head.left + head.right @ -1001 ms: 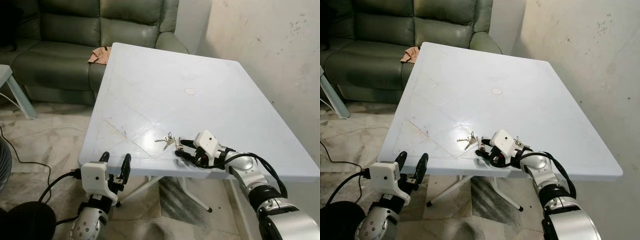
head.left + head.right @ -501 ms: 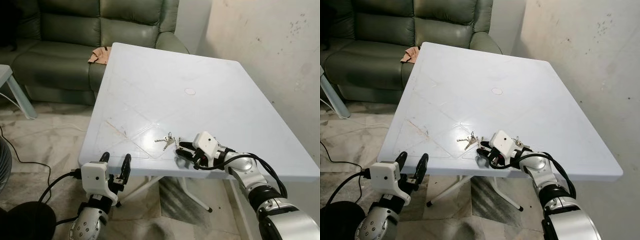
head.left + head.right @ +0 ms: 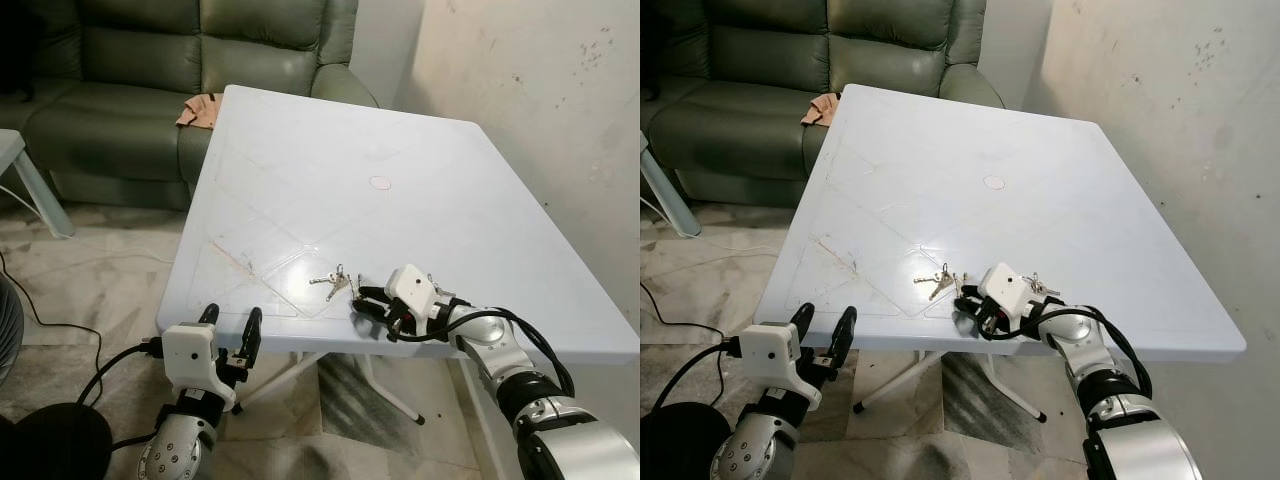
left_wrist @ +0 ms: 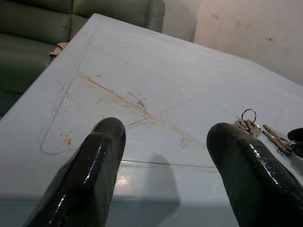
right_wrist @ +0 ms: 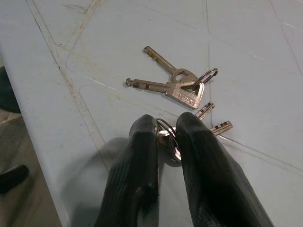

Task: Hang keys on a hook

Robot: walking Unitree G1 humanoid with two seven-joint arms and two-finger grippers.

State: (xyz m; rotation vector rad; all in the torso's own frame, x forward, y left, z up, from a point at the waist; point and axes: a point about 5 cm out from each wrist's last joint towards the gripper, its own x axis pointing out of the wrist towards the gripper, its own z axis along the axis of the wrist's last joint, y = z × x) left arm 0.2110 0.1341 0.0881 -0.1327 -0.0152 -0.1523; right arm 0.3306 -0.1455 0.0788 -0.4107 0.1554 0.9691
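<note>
Two small bunches of silver keys lie close together on the white table (image 3: 400, 150) near its front edge. One bunch (image 5: 177, 86) lies loose with its ring off to one side. The ring of the other bunch (image 5: 215, 127) is pinched between my right gripper's black fingers (image 5: 142, 156). My right gripper (image 3: 362, 300) rests low on the tabletop, shut on that ring. My left gripper (image 3: 231, 330) hangs open at the table's front edge, and its two fingers (image 4: 90, 175) point forward over the tabletop with the keys (image 4: 248, 124) far ahead.
A green sofa (image 3: 150, 70) stands behind the table at the back left, with a brown cloth (image 3: 200, 110) on its seat. A stained wall (image 3: 560, 90) runs along the right. Table legs (image 3: 300, 365) and a black cable (image 3: 30, 300) lie on the marble floor.
My right gripper's fingers have drawn together on the key ring, and the wrist has shifted slightly. The left arm has not moved.
</note>
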